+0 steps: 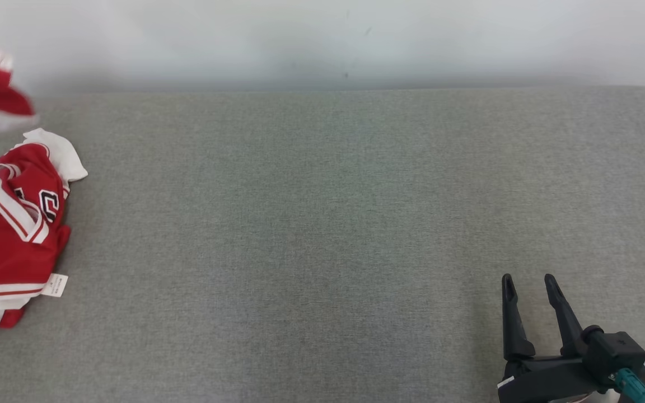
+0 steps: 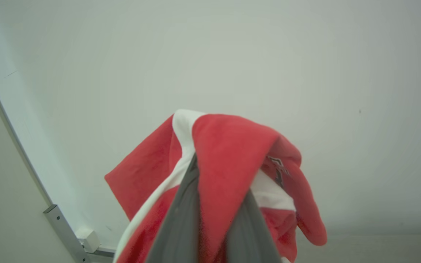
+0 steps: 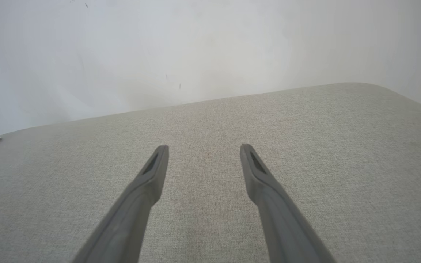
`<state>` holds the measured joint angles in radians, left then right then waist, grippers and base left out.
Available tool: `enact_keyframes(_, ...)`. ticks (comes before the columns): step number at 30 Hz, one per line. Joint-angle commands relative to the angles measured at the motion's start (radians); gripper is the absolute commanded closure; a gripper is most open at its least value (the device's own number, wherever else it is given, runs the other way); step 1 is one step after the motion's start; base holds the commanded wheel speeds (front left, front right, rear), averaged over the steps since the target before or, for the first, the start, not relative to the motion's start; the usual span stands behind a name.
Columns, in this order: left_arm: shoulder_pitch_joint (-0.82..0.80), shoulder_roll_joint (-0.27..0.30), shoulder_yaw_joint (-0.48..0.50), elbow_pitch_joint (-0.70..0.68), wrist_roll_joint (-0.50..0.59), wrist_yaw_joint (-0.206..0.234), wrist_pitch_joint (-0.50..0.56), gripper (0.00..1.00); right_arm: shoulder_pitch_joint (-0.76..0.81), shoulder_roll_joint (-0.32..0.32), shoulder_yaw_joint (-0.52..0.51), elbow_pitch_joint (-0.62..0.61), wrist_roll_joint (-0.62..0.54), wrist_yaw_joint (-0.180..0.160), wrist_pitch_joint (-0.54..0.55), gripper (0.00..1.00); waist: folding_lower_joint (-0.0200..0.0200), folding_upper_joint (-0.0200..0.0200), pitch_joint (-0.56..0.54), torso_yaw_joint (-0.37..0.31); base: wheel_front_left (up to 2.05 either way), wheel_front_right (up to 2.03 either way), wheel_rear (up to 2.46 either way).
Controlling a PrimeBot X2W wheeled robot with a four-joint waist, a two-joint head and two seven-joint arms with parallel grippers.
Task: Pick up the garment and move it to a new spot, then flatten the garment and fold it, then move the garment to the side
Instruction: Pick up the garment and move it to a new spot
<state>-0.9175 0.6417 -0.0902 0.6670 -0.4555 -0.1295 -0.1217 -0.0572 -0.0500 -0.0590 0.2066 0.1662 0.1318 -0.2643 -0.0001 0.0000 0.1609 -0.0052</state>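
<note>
While carrying everything else, table (image 1: pixel 322 224): grey cloth top, running back to a pale wall (image 1: pixel 322 39).
garment (image 1: pixel 12 246): red and white, lying bunched at the table's far left edge; another is rising, blurred, at the head view's upper left.
right pincer (image 1: pixel 527 282): hovering over the table's right side, fingers standing apart, holding nothing.
left pincer (image 2: pixel 221 179): clamping a red and white fold of the other garment, cloth draping over both fingers.
tag (image 1: pixel 55 285): white, sticking out at the garment's hem.
</note>
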Motion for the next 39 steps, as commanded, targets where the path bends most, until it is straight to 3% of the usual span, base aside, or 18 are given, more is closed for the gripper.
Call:
enact_keyframes(1, -0.024, -0.022, -0.027, -0.041, -0.01, -0.001, 0.006, 1.0, 0.013, -0.001, 0.003, 0.002, 0.007, -0.002, -0.002, 0.0, 0.0001, 0.0, -0.011, -0.017, 0.0, 0.0, 0.0)
enact_keyframes(11, -0.046, -0.122, -0.124, -0.277, -0.055, 0.004, 0.063, 1.0, 0.017, 0.0, 0.014, 0.006, 0.021, -0.002, -0.002, 0.0, 0.0001, 0.0, -0.017, -0.119, 0.0, 0.0, 0.0)
enact_keyframes(22, 0.036, -0.305, -0.24, -0.413, -0.074, 0.04, 0.088, 1.0, 0.015, 0.0, 0.018, 0.01, 0.034, -0.002, -0.002, 0.0, 0.0001, 0.0, 0.008, -0.244, 0.0, 0.0, 0.0)
enact_keyframes(31, 0.166, -0.422, -0.358, -0.369, -0.061, 0.049, 0.059, 1.0, 0.002, 0.0, 0.026, 0.009, 0.038, -0.002, -0.002, 0.0, 0.0001, 0.0, 0.03, -0.26, 0.0, 0.0, 0.0)
enact_keyframes(39, 0.263, -0.503, -0.435, -0.128, -0.081, 0.029, 0.004, 1.0, -0.021, 0.0, 0.046, 0.0, 0.031, -0.002, -0.002, 0.0, 0.0001, 0.0, 0.037, -0.254, 0.0, 0.0, 0.0)
